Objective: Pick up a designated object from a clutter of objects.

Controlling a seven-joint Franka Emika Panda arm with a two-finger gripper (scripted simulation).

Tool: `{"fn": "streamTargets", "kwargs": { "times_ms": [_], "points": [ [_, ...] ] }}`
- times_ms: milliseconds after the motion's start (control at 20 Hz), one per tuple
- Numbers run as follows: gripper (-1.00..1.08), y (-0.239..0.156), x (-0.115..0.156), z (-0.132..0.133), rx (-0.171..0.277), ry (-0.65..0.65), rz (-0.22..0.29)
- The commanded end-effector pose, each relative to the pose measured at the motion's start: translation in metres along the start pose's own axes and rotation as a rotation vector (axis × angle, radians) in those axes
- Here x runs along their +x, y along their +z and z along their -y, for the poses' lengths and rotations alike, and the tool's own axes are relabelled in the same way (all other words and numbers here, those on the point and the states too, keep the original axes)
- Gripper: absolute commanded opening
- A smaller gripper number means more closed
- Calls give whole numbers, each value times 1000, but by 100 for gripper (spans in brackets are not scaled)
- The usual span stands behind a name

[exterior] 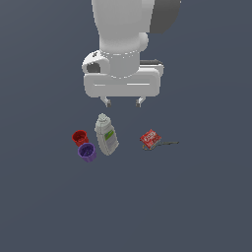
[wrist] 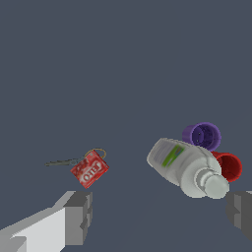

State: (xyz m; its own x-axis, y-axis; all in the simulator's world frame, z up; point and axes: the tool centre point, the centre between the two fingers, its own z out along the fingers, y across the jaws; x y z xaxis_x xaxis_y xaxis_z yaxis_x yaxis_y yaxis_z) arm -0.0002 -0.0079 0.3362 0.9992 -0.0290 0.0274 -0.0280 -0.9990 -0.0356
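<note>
The end effector is being held open, empty, above the clutter. It should be centred over the packet, well clear of the bottle.

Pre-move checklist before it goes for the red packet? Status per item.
1. Gripper open: ok, fingers spread with nothing between them.
2. Red packet visible in both views: ok.
3. Packet clear of the bottle: ok, bare gap between them.
4. Red cup and purple cup away from the packet: ok, beyond the bottle.
5. Gripper centred over the packet: not ok, packet sits toward the exterior view's right.
6. Thin wire-like thing at the packet, attached or loose: cannot tell.
</note>
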Motion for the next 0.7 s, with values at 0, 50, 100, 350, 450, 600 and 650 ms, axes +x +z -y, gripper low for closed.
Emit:
{"fn": "streamTargets", "kwargs": {
  "times_ms": [0,50,100,350,450,600,650],
  "points": [
    [100,0,0,0,0,0,0],
    [100,0,0,0,0,0,1],
    [100,1,0,0,2,0,4],
    [100,11,-4,3,15,3,41],
    [100,13,-5,3,17,3,47],
    [100,13,-4,3,17,3,44],
    [100,13,-4,3,16,2,44]
  ]
}}
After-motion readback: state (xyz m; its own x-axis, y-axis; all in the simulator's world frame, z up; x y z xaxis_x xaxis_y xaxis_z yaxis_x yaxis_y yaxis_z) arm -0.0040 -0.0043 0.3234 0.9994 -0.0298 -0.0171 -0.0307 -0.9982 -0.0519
